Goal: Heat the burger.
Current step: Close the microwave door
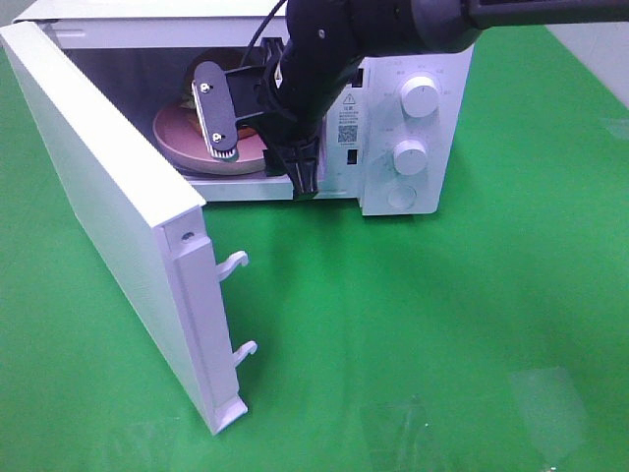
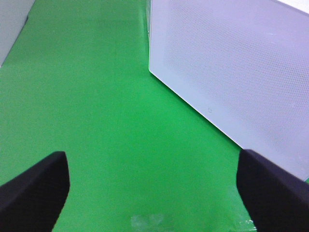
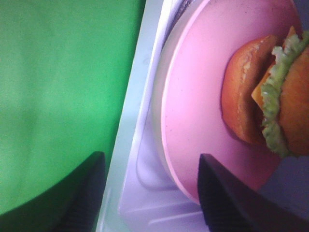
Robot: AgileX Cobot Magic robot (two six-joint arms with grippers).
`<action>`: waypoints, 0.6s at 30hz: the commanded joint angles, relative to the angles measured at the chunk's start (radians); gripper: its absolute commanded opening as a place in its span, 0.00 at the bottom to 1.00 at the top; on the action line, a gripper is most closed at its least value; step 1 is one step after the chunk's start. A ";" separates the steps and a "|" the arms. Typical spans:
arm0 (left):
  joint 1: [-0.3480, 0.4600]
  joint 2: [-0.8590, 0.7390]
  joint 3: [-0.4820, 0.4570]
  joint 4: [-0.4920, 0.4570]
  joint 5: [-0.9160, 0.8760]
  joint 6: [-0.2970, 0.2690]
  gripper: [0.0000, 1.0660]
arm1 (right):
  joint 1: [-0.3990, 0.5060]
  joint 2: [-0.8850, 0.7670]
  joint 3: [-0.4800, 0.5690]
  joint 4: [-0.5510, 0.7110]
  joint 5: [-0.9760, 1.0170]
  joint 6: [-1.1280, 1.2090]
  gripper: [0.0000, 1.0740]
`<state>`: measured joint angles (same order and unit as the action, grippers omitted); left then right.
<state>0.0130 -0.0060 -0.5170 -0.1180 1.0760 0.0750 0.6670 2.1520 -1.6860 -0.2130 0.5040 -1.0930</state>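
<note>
Sitting on pink plate [image 3: 203, 96] inside microwave [image 1: 413, 108], burger [image 3: 270, 96] just beyond right gripper [image 3: 149, 159], jaws spread astride plate rim

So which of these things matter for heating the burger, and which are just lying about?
Job: burger, pink plate, microwave, its open door, right gripper.
Lying about: left gripper, open over the green cloth; clear patches on it.

Bright, even light from above; pale glare patches on the green counter [image 1: 442, 324] toward its near edge; the microwave [image 1: 418, 147] cavity sits in shade; the right wrist view is soft, the burger [image 3: 241, 96] blurred.
</note>
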 commanded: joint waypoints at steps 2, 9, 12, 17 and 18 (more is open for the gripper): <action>0.002 -0.015 0.001 -0.007 -0.007 0.001 0.83 | 0.000 -0.055 0.074 -0.001 -0.029 0.002 0.59; 0.002 -0.015 0.001 -0.007 -0.007 0.001 0.83 | 0.000 -0.140 0.199 -0.001 -0.084 0.081 0.70; 0.002 -0.015 0.001 -0.007 -0.007 0.001 0.83 | -0.003 -0.202 0.275 -0.001 -0.107 0.151 0.72; 0.002 -0.015 0.001 -0.007 -0.007 0.001 0.83 | -0.003 -0.250 0.339 0.004 -0.129 0.176 0.72; 0.002 -0.015 0.001 -0.007 -0.007 0.001 0.83 | -0.003 -0.288 0.379 0.010 -0.139 0.189 0.72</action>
<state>0.0130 -0.0060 -0.5170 -0.1180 1.0760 0.0750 0.6670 1.9180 -1.3590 -0.2120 0.3880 -0.9360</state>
